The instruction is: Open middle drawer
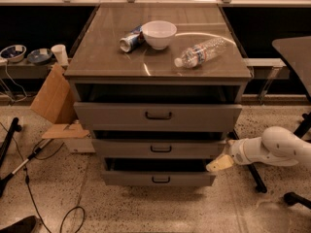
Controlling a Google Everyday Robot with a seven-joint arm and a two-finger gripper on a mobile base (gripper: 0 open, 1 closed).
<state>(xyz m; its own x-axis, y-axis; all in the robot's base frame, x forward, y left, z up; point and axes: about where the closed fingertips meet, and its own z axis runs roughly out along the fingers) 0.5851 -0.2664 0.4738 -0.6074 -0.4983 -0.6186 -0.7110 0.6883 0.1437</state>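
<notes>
The middle drawer (121, 148) is the second of three grey drawers in a metal cabinet. Its low front stands out a little from the cabinet, and its small dark bar handle (161, 149) sits at the centre. My gripper (219, 164) is at the right, just below and beside the drawer's lower right corner, on the end of the white arm (272, 148) that reaches in from the right. It is well to the right of the handle and holds nothing that I can see.
The top drawer (107, 115) and bottom drawer (126, 179) also stand slightly out. On the cabinet top (107, 57) are a white bowl (159, 33), a tipped can (130, 40) and a lying water bottle (200, 52). Cardboard (52, 95) leans at the left. Cables (29, 161) lie on the floor.
</notes>
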